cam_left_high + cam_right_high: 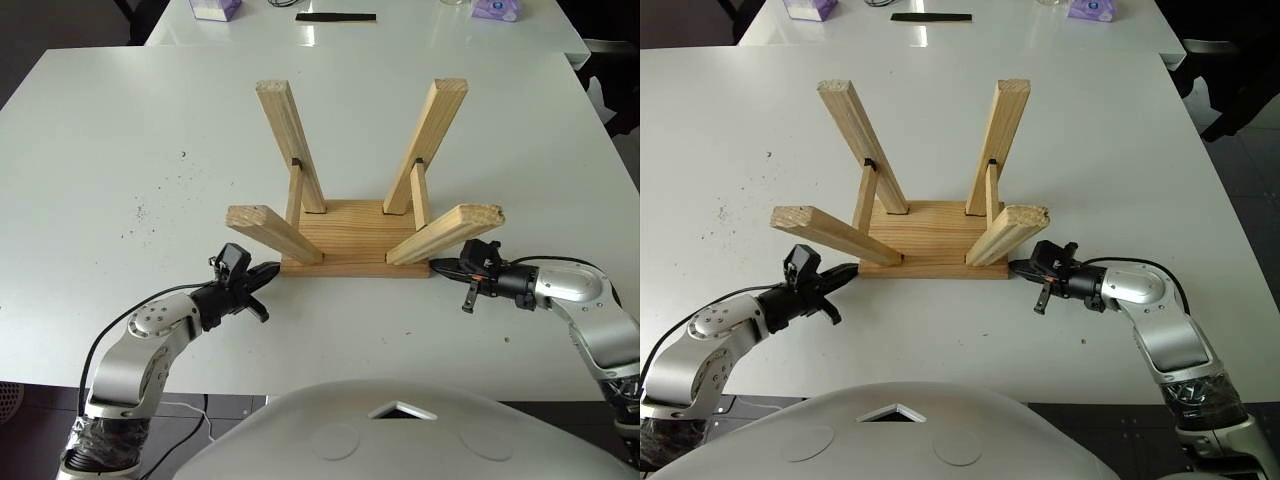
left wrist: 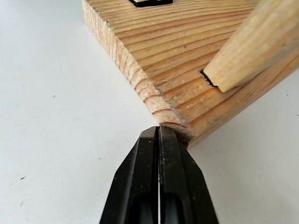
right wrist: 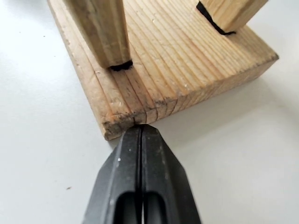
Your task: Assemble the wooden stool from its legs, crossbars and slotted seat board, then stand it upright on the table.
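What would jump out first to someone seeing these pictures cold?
The wooden stool lying upside down on the white table, seat board flat, four legs splayed upward. Then the two black hands, both shut: the left hand at the board's near left corner, the right hand at its near right corner.

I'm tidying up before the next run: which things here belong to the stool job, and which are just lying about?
Job: seat board, legs, crossbars, left tool, right tool.
Lying about: purple boxes, black strip, on the far table.
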{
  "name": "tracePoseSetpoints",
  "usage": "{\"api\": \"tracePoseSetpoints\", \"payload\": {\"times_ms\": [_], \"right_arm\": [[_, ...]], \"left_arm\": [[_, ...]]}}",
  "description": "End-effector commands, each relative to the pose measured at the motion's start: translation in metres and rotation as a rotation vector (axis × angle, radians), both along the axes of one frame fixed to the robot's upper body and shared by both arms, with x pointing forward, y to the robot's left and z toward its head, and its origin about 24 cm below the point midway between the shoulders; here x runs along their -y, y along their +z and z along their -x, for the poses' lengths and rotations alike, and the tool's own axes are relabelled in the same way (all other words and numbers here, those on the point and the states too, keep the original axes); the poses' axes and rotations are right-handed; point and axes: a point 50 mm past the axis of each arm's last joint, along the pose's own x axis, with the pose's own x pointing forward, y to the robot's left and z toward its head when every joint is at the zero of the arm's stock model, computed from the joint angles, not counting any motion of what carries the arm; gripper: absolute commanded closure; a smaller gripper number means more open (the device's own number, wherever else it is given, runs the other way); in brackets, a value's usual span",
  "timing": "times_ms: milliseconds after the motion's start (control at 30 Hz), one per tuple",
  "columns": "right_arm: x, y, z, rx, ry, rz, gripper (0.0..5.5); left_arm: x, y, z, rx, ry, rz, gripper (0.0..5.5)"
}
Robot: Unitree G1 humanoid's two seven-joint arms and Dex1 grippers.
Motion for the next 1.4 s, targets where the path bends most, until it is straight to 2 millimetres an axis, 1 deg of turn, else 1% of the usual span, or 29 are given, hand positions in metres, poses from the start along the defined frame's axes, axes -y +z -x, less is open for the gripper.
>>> {"api": "tracePoseSetpoints", "payload": {"times_ms": [33, 100, 167, 267, 367, 433, 533, 667, 733, 833, 933, 1000, 1133, 1200, 1233, 1300, 1333, 1367, 1400], "right_arm": [[-0.012, 0.005, 0.007, -0.016, 0.065, -0.058, 5.50], [-0.010, 0.009, 0.010, -0.026, 0.085, -0.072, 5.50], [-0.008, 0.018, 0.016, -0.030, 0.117, -0.095, 5.50], [-0.007, 0.041, 0.020, -0.031, 0.142, -0.165, 5.50], [-0.004, 0.060, 0.025, -0.011, 0.191, -0.177, 5.50], [-0.003, 0.074, 0.024, 0.012, 0.210, -0.189, 5.50], [-0.005, 0.089, 0.023, 0.033, 0.246, -0.203, 5.50], [-0.006, 0.097, 0.017, 0.064, 0.238, -0.210, 5.50], [-0.006, 0.099, 0.013, 0.075, 0.226, -0.213, 5.50], [-0.006, 0.097, 0.009, 0.073, 0.219, -0.207, 5.50], [-0.004, 0.098, 0.000, 0.091, 0.194, -0.202, 5.50], [0.000, 0.093, -0.003, 0.090, 0.169, -0.182, 5.50], [0.015, 0.083, -0.004, 0.064, 0.110, -0.150, 5.50], [0.029, 0.077, -0.007, 0.068, 0.072, -0.087, 5.50], [0.036, 0.073, -0.009, 0.073, 0.053, -0.048, 5.50], [0.050, 0.068, -0.013, 0.082, 0.032, 0.024, 5.50], [0.052, 0.065, -0.015, 0.086, 0.042, 0.043, 5.50], [0.053, 0.063, -0.016, 0.090, 0.057, 0.050, 5.50], [0.050, 0.059, -0.018, 0.094, 0.081, 0.048, 5.50]], "left_arm": [[0.017, -0.003, 0.007, -0.026, -0.078, 0.060, 5.48], [0.021, 0.002, 0.013, -0.018, -0.114, 0.084, 5.48], [0.024, 0.012, 0.019, -0.002, -0.153, 0.121, 5.48], [0.024, 0.038, 0.028, 0.051, -0.193, 0.194, 5.48], [0.015, 0.065, 0.028, 0.125, -0.177, 0.222, 5.48], [0.013, 0.078, 0.031, 0.136, -0.203, 0.225, 5.48], [0.014, 0.089, 0.036, 0.133, -0.246, 0.221, 5.48], [0.020, 0.101, 0.029, 0.183, -0.267, 0.240, 5.48], [0.023, 0.102, 0.026, 0.193, -0.269, 0.244, 5.48], [0.017, 0.096, 0.018, 0.190, -0.240, 0.204, 5.48], [0.014, 0.095, 0.016, 0.195, -0.218, 0.189, 5.48], [0.013, 0.090, 0.016, 0.180, -0.219, 0.162, 5.48], [-0.001, 0.082, 0.013, 0.175, -0.140, 0.123, 5.48], [-0.016, 0.083, 0.012, 0.171, -0.102, 0.105, 5.48], [-0.027, 0.081, 0.011, 0.164, -0.081, 0.066, 5.48], [-0.057, 0.072, 0.007, 0.129, -0.045, -0.061, 5.48], [-0.069, 0.066, 0.006, 0.115, -0.048, -0.130, 5.48], [-0.075, 0.062, 0.004, 0.111, -0.065, -0.180, 5.48], [-0.077, 0.055, 0.002, 0.117, -0.092, -0.221, 5.48]]}}
